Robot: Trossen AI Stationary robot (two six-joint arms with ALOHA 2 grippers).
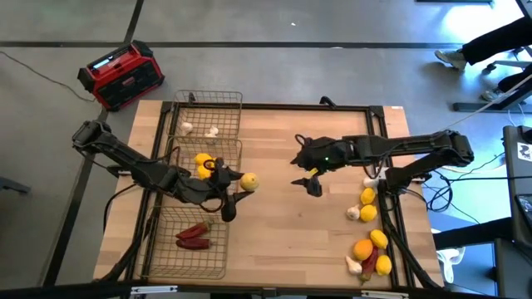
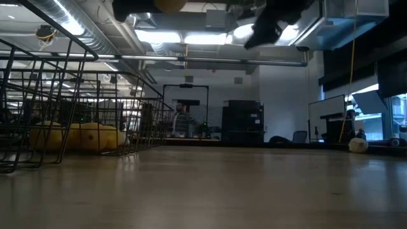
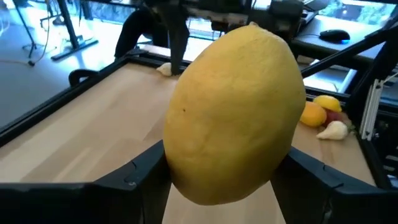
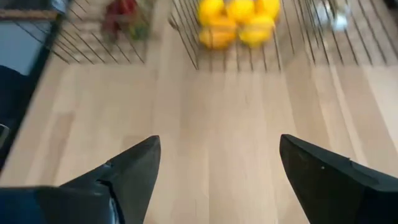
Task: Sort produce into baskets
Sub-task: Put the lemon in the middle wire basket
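left gripper (image 1: 241, 184) left of center is pinching a lemon (image 1: 248, 182) by the middle basket (image 1: 176, 155), right gripper (image 1: 304, 173) mid-frame spread wide, holding nothing

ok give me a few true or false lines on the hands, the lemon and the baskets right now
1. The left hand grips a lemon. True.
2. The right hand holds a garlic bulb. False: its fingers are open with nothing between them, over bare table.
3. The red chilies lie in the basket nearest the camera. True.
4. The middle basket holds only garlic. False: it holds yellow and orange fruit; the garlic is in the far basket.
5. No produce is left on the table. False: a pile lies by the right edge.
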